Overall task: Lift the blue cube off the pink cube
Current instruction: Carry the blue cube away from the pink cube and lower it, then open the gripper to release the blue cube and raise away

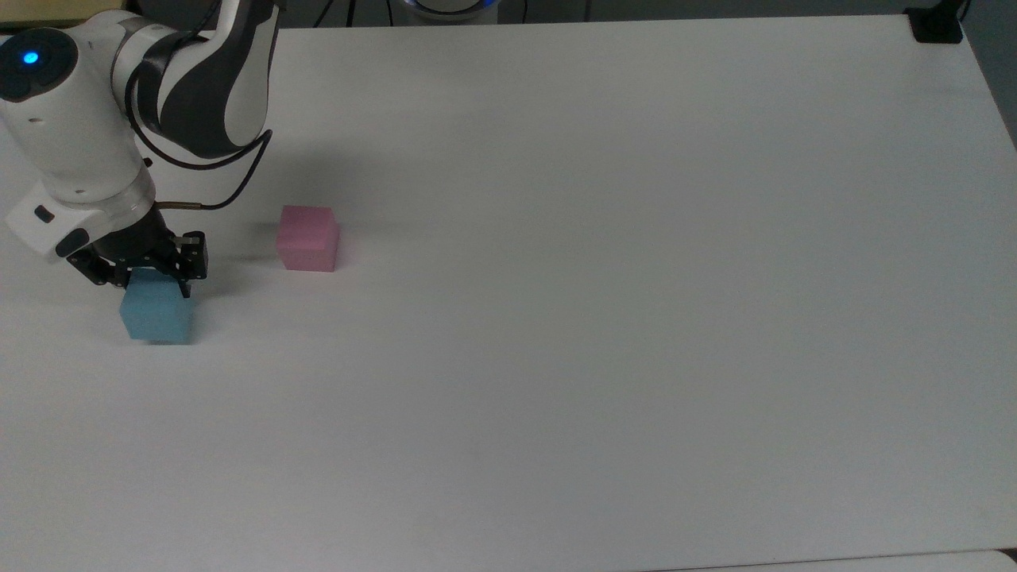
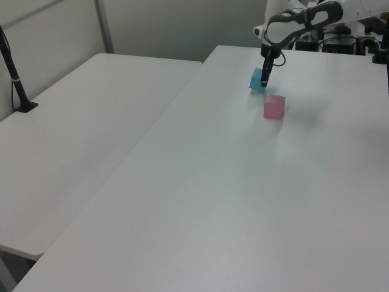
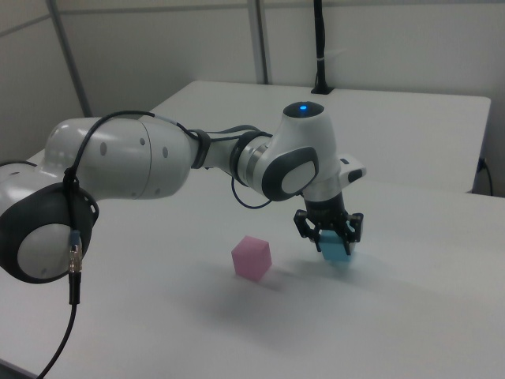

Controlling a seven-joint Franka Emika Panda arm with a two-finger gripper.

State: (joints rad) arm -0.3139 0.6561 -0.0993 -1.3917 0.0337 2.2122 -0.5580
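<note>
The blue cube [image 1: 156,319] [image 2: 256,81] [image 3: 338,253] sits low at the top view's left edge, at or just above the white table [image 1: 556,334]. My gripper [image 1: 143,284] [image 2: 264,74] [image 3: 332,240] comes down on it from above, with its black fingers shut against two opposite sides. The pink cube [image 1: 307,238] [image 2: 273,106] [image 3: 252,258] stands alone on the table with nothing on top. It is about two cube widths to the right of the blue cube in the top view.
The white arm [image 3: 158,166] reaches over the table's left part in the top view. A black mount [image 1: 936,25] sits at the top view's far right corner. A second table [image 2: 91,121] with a black post [image 2: 15,79] adjoins in the left view.
</note>
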